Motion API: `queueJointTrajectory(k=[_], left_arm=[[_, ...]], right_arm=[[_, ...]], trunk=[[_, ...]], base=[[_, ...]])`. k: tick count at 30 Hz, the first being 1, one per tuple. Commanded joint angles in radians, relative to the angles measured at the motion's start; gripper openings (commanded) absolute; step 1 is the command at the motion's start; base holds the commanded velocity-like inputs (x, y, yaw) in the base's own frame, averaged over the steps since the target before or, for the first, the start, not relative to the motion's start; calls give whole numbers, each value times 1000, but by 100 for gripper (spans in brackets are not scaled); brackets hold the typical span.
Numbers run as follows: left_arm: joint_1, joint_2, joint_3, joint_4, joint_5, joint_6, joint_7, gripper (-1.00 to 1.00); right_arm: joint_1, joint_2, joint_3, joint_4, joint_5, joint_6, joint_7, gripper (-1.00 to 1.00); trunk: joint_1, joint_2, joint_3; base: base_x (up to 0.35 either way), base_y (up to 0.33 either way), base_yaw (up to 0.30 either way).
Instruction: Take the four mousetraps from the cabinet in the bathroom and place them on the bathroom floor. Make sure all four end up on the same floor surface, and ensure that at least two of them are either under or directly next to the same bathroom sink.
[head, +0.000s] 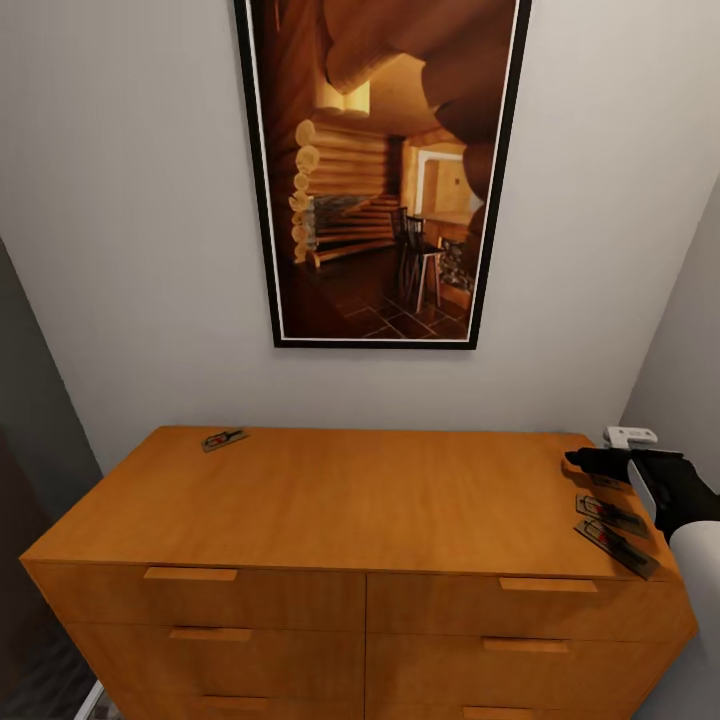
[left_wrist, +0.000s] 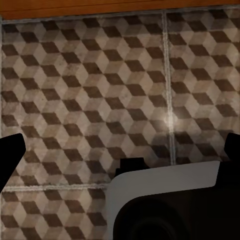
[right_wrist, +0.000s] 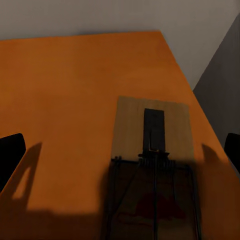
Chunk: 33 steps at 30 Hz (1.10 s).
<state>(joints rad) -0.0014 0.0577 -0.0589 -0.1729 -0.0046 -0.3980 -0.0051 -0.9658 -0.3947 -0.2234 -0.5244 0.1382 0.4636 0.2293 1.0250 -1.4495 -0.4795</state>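
The orange-brown cabinet (head: 350, 510) stands against the wall, drawers shut. One mousetrap (head: 224, 439) lies at the back left of its top. Two more mousetraps (head: 611, 515) (head: 617, 547) lie side by side at the right end. My right gripper (head: 574, 461) hovers open just above the right rear of the top. In the right wrist view another mousetrap (right_wrist: 131, 125) lies on the cabinet top (right_wrist: 65, 90) directly below the open right gripper (right_wrist: 120, 155), not touched. My left gripper (left_wrist: 120, 150) hangs open over the cube-patterned bathroom floor (left_wrist: 90, 90), holding nothing. The bathroom sink is out of view.
A tall framed picture (head: 380, 170) of a log cabin hangs on the wall above the cabinet. A grey side wall (head: 690, 340) closes in right beside the cabinet's right end. The cabinet's base (left_wrist: 100, 7) edges the floor in the left wrist view.
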Motion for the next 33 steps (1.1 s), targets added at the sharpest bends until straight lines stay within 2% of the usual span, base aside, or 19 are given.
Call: queueJointTrajectory(k=[1, 26, 33], left_arm=[[0, 1, -6, 0, -1, -2, 1, 100], [0, 1, -6, 0, 0, -2, 0, 100], [0, 1, -6, 0, 0, -2, 0, 100]], right_arm=[[-1, 1, -6, -1, 11, 4, 8, 100], [-1, 4, -5, 3, 11, 3, 8, 100], [-1, 3, -6, 50, 11, -25, 8, 100]], trunk=[[0, -1, -1], [0, -1, -1], [0, -1, -1]], base=[[0, 0, 0], [0, 0, 0], [0, 0, 0]])
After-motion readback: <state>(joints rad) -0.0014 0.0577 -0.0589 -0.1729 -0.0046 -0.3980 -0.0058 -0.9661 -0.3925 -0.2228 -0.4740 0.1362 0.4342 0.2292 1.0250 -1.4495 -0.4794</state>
